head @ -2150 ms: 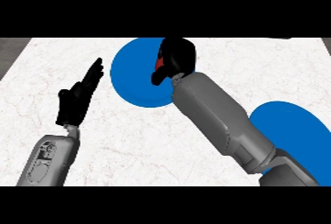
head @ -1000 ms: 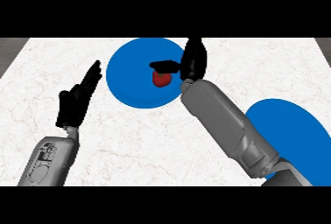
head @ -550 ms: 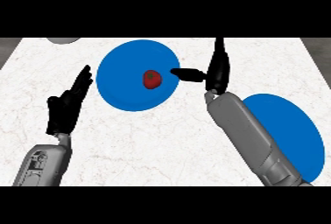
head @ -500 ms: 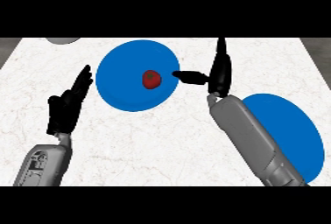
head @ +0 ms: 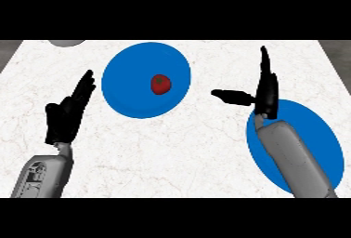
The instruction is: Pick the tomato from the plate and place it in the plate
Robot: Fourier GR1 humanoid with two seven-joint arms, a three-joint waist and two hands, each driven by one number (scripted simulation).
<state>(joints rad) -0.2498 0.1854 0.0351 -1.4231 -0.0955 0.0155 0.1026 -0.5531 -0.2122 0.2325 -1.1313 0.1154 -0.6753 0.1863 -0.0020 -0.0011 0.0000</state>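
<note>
A small red tomato (head: 159,84) lies on the far blue plate (head: 130,93), right of that plate's middle. A second blue plate (head: 315,135) sits at the near right, partly hidden by my right forearm. My right hand (head: 264,95) stands open between the two plates, fingers straight up and thumb pointing left toward the tomato, clear of it and holding nothing. Left of the far plate my left hand (head: 67,114) rests open with its fingers up, apart from the plate.
The counter (head: 192,144) is white marble. A grey rounded object (head: 66,42) shows at the far left edge, cut off by the view's top. The counter's side edges slant in at far left and far right.
My right hand, earlier curled round the tomato over the far plate, has opened, left the tomato on that plate and drawn back to the right. The view has shifted; the left hand stays as it was.
</note>
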